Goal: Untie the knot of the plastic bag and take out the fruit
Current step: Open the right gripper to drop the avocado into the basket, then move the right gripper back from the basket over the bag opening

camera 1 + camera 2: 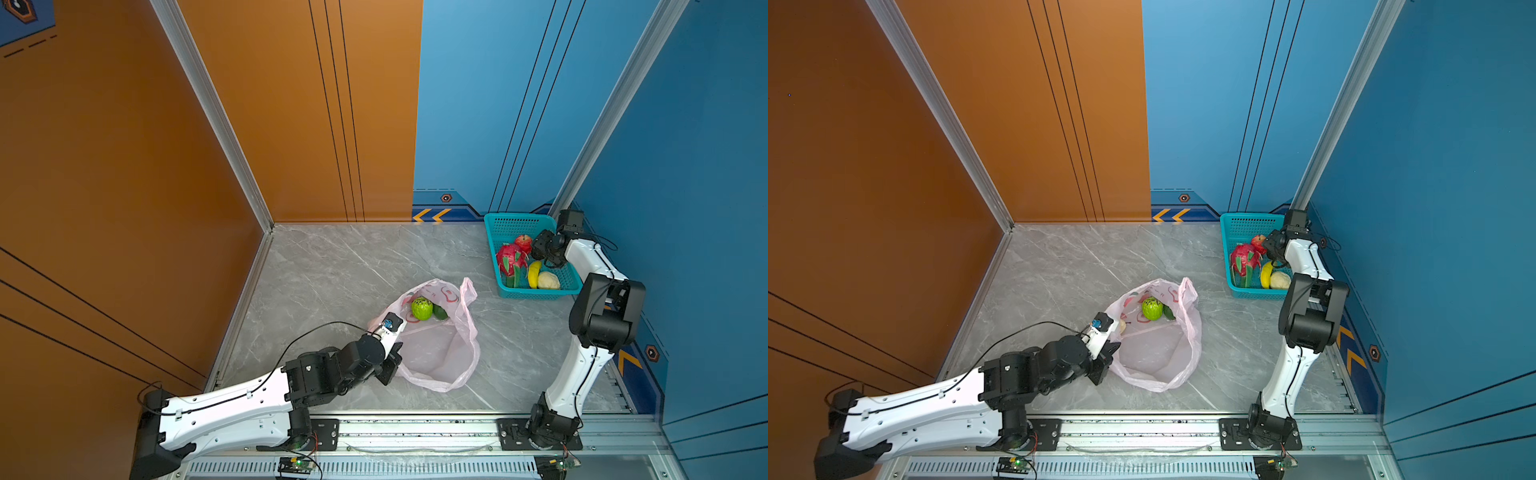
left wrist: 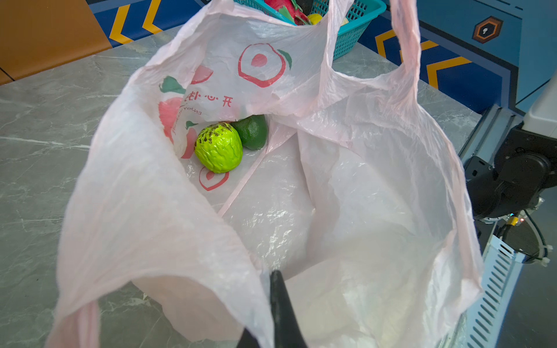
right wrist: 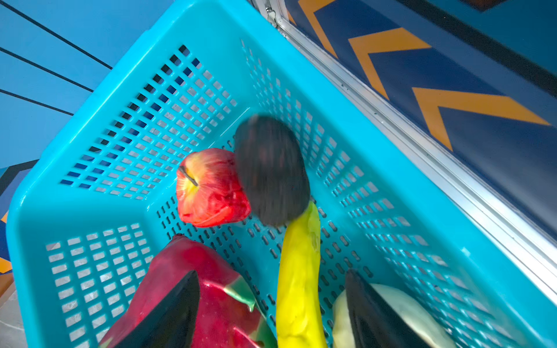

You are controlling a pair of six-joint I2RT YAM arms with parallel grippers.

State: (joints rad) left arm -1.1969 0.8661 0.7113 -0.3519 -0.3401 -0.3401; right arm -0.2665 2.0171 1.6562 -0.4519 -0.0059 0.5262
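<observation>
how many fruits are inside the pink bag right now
3: a green bumpy fruit, a dark green one touching it and a pale yellow one near the left gripper, deep inside the plastic bag. Folds may hide more.

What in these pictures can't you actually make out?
- The dark fruit in the basket: motion-blurred in the right wrist view; the right gripper hides it in both top views.
- The left gripper: the plastic bag drapes over its tips in the left wrist view.

The plastic bag (image 2: 135,211) gapes wide — basket (image 3: 135,135) crowded.
</observation>
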